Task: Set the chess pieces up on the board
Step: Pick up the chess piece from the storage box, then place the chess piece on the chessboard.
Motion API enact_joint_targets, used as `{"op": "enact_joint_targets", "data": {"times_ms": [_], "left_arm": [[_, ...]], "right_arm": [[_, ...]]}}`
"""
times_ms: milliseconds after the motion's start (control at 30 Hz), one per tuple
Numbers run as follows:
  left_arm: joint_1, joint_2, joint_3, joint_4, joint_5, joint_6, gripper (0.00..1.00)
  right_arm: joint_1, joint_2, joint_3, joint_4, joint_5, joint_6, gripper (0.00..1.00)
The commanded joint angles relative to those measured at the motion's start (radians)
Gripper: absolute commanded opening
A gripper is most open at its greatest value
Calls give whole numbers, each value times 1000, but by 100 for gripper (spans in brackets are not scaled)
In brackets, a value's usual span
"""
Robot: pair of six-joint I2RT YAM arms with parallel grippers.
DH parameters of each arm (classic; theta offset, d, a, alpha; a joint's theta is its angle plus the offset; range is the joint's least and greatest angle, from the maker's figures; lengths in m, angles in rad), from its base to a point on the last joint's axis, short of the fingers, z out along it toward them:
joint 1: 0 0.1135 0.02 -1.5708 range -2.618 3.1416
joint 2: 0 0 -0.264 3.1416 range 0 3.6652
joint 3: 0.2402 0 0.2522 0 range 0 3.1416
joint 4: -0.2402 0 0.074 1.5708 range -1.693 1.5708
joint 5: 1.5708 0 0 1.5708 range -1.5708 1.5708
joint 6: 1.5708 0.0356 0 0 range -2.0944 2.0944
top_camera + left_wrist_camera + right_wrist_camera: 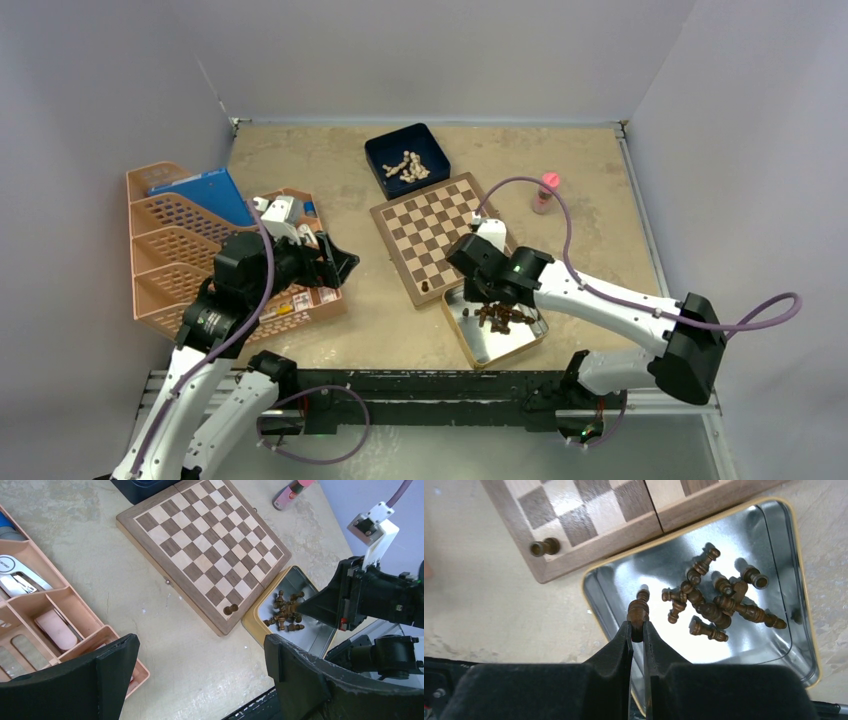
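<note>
Now right gripper (637, 630) pinches one chess piece (638, 611) over tin (769, 535); left gripper (200, 650) gapes idle. Next I lift, carry to board (589, 505), stand upright.

Tan mottled table (300, 160). Peach organiser (165, 262) left; board (440, 232) centre, blue box (398, 143) just beyond, silver tin (497, 347) just nearer; pink bottle (546, 192) far right.
</note>
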Motion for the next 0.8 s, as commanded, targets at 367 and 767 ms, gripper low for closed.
{"op": "enact_joint_targets", "data": {"times_ms": [367,767], "left_arm": [[8,-35,1,36,-8,-7,96],[8,-69,4,33,-25,-9,96]], "right_arm": [[-3,257,358,47,27,-174,7],[-5,488,489,110,-6,-237,7]]}}
